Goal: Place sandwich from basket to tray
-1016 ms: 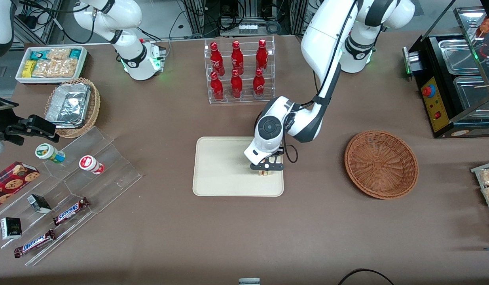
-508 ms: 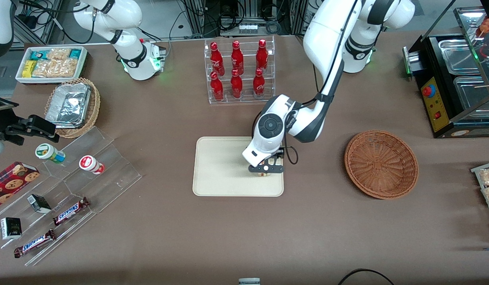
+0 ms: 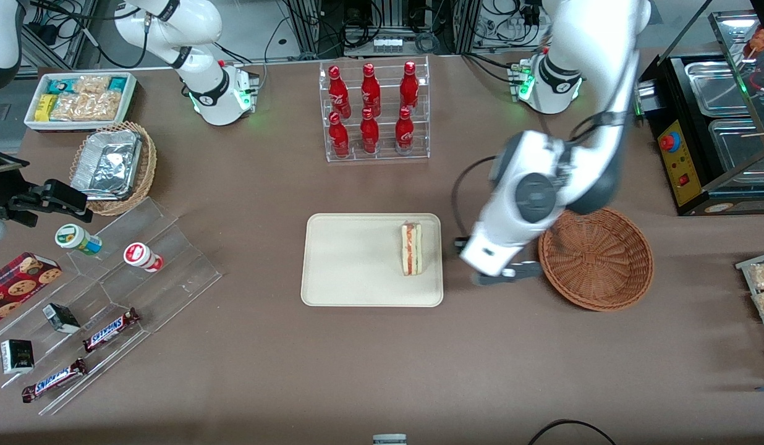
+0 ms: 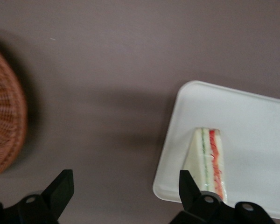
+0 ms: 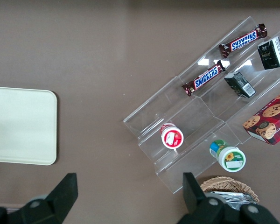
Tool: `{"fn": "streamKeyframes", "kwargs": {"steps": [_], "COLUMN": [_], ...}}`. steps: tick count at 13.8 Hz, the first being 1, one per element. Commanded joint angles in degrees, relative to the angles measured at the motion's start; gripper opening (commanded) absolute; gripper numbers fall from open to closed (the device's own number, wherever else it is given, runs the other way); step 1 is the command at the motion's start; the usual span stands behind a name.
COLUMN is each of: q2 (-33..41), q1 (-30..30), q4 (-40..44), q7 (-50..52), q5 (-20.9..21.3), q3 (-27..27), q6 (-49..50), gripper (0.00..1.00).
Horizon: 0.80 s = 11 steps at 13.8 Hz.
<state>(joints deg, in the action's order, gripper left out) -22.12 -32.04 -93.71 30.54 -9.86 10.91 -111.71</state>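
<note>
Since the earlier frame, the gripper is withdrawn, fingers spread and empty, between tray and basket. On the tray the sandwich is left; soft, light, best held by its bread faces.

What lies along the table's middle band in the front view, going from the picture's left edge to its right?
Tray → sandwich → open tool, above bare table → reddish-brown wicker basket.
</note>
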Motion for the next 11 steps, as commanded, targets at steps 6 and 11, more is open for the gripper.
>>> {"fn": "streamKeyframes", "kwargs": {"steps": [6, 11], "q2": [18.94, 27.02], "q1": [10.41, 14.55], "q4": [-10.27, -10.09], "q7": [-10.23, -19.45], "q5": [10.73, 10.65], "q3": [-0.89, -0.89], "q6": [10.36, 14.23], "gripper": [1.00, 1.00]}}
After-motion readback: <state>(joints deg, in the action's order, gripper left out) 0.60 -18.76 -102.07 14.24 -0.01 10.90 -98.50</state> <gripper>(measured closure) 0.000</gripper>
